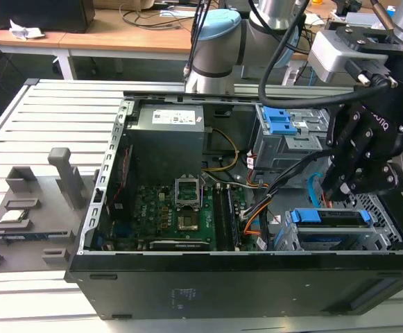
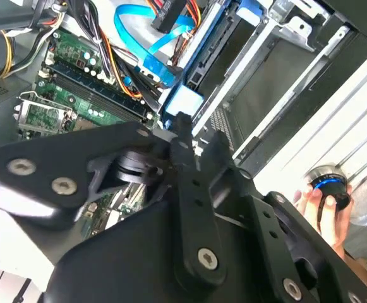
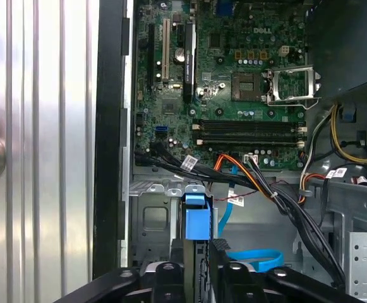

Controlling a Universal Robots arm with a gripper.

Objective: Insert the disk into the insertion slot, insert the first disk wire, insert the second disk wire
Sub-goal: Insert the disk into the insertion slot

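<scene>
Lying open on the silver aluminium bench [image 1: 48,118], the black metal computer case [image 1: 222,284] holds the boxy perforated silver insertion slot [image 1: 385,232] at four o'clock in the exterior view, tight against the case rim. The black pincer [image 1: 341,195] hangs just above; it is at least partly open; how far, or whether it is moving, I cannot tell. The silver disk [image 1: 329,216] in its blue carrier rests at the slot's top. Black-and-orange cables [image 1: 256,208] crowd its nine o'clock side. The second wrist view adds a hand [image 2: 319,208] on a round blue-ringed knob [image 2: 330,183].

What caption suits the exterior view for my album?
Robot gripper hovering by the blue-framed disk at the silver insertion slot inside an open computer case.
</scene>
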